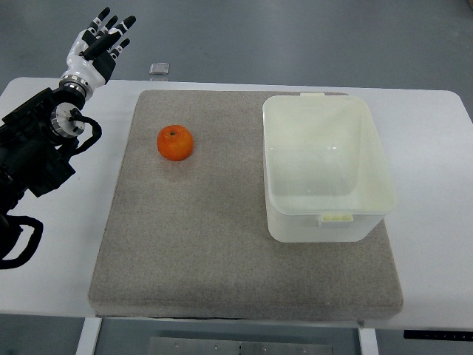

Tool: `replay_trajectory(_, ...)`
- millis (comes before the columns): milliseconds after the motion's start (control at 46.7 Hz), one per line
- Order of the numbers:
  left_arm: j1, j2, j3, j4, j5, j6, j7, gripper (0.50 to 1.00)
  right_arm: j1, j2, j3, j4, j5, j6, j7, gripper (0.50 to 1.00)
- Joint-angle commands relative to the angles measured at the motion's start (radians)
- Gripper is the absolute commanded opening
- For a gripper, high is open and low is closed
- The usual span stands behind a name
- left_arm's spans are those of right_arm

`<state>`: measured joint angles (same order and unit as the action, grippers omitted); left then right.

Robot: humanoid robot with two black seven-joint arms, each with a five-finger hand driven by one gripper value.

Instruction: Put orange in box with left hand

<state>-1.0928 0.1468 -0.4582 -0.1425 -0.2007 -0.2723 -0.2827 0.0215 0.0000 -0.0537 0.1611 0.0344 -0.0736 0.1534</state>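
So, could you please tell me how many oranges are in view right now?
1. The orange sits on the grey mat, left of the empty white box. None appears hidden; the box interior is fully visible.

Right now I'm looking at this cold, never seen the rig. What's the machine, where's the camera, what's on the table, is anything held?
It is a humanoid robot with two arms that end in fingered hands. The single camera looks steeply down from the robot's own side. The left hand comes in from the picture's left edge, fingers spread, holding nothing, raised near the far left corner of the white table. The right arm is out of view. On the table lies a grey mat. On it sit an orange and, to its right and apart from it, an open, empty white box. A small clear object lies beyond the mat.
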Motion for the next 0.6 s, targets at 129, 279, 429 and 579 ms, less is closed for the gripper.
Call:
replay_trajectory(129,-0.024,0.023,0.145,-0.032,0.000,-0.010,0.000,0.992,0.000,0.000,0.000,0.000,0.001,0.000,0.000,0.926)
replay_trajectory(279,-0.038,0.066,0.153,-0.094,0.064,-0.019,0.002,0.992,0.000,0.000,0.000,0.000,0.001,0.000,0.000,0.926)
replay_trajectory(429,-0.075,0.115,0.243,-0.189,0.305,-0.033,0.002,0.992,0.000,0.000,0.000,0.000,-0.001,0.000,0.000,0.926)
replay_trajectory(579,-0.095,0.165,0.271,-0.255,0.451,-0.045,0.000,0.992,0.000,0.000,0.000,0.000,-0.001,0.000,0.000,0.926)
